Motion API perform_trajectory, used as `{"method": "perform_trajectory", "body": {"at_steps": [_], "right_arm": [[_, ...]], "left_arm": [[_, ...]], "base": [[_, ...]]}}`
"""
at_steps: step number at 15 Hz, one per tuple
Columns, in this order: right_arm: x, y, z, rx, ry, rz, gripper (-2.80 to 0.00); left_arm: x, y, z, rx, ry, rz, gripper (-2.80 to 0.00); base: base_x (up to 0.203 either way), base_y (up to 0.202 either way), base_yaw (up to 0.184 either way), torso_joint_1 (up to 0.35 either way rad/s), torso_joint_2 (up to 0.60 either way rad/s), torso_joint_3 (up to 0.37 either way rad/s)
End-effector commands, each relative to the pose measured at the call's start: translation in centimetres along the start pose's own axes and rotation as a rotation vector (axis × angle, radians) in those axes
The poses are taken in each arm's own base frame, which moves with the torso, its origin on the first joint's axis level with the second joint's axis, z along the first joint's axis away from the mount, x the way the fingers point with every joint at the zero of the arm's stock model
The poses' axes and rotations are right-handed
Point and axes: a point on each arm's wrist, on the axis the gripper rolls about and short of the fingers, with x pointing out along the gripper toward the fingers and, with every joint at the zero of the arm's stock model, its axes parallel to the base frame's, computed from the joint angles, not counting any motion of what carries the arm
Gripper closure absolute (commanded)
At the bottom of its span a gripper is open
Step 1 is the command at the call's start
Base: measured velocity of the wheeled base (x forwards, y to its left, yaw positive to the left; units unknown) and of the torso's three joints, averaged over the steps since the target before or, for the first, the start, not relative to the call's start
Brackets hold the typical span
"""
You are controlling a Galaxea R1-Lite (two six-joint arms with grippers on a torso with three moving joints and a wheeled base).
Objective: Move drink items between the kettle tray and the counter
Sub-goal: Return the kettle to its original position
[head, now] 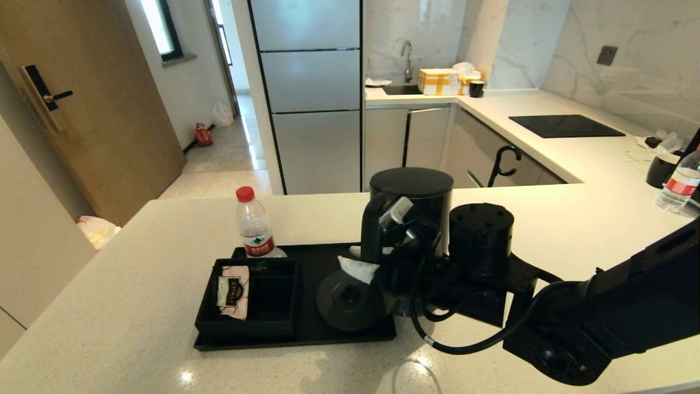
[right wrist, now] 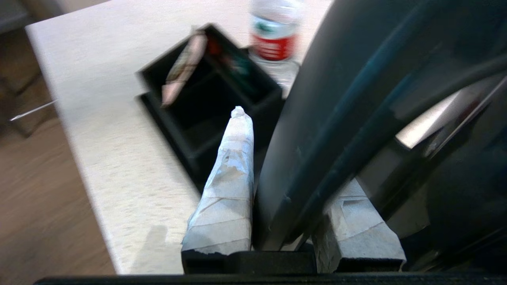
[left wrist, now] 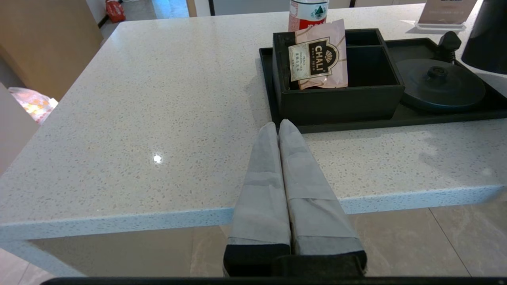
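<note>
The tall black kettle is moving through the air by the right end of the black kettle tray, just behind the bare round kettle base. My right gripper is shut on the kettle's loop handle, one taped finger on each side. The CHALI tea sachet leans in the divided compartment box. My left gripper is shut and empty, over the counter just before the tray's front rim.
A red-capped water bottle stands at the tray's back left corner. On the right counter are a second bottle, a black mug and the black cooktop. My right arm reaches in across the counter's right front.
</note>
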Motion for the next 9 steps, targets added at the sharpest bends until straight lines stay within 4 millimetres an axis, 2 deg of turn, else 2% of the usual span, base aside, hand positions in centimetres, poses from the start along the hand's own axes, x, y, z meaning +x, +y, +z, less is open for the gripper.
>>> {"method": "perform_trajectory", "body": {"at_steps": [1,3,4,9], "right_arm": [[2.1,2.5,0.7,-0.016,-0.026,0.153,0.0],[4.0,5.6,0.5,-0.028,-0.027,0.287,0.0],[4.4,6.4,0.6,-0.034,-0.039,0.308,0.0],[4.8,8.3,0.3,-0.044,-0.042,0.346,0.0]], "left_arm": [[0.0,0.0,0.0,0.0,0.001,0.0,0.0],[0.0,0.0,0.0,0.002,0.001,0.0,0.0],[0.0,0.0,0.0,0.0,0.001,0.0,0.0],[0.0,0.0,0.0,0.002,0.001,0.0,0.0]], "base": [[0.0,0.0,0.0,0.0,0.0,0.0],[0.0,0.0,0.0,0.0,0.0,0.0],[0.0,0.0,0.0,0.0,0.0,0.0],[0.0,0.0,0.0,0.0,0.0,0.0]]}}
